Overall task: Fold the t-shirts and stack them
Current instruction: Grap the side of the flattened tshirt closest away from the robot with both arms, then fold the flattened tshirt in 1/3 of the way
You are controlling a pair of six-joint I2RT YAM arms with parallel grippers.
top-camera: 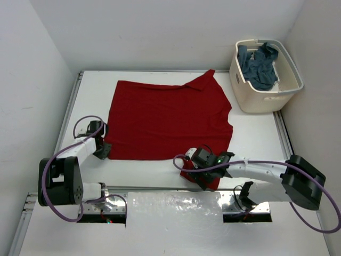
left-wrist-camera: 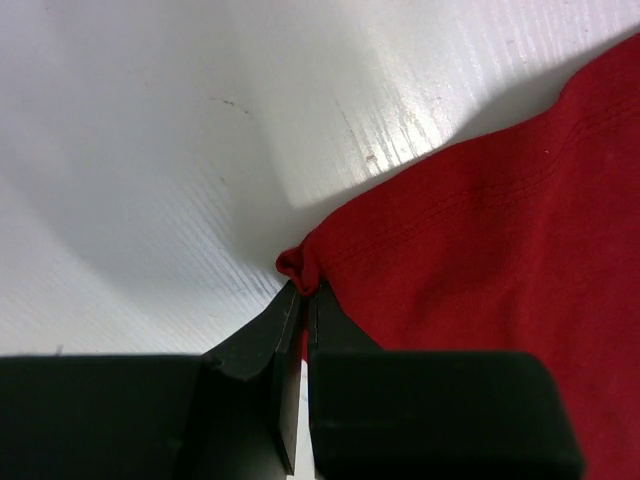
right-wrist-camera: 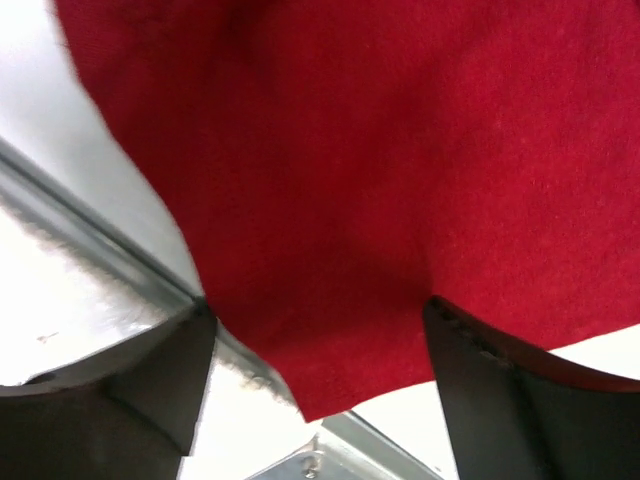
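Left wrist: corner of red t-shirt (left-wrist-camera: 480,280) is pinched by left gripper (left-wrist-camera: 303,292); right gripper (right-wrist-camera: 318,312) is seen spread (right wrist only).

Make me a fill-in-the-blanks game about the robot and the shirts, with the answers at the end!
1. The t-shirt spread out on the table is ____.
2. The cream basket holding the blue-grey shirt stands at the table's far ____ corner.
3. The left hand is pinched ____ on a corner of that t-shirt.
4. The right hand is wide ____, with red cloth in its gap.
Missing words: red, right, shut, open.
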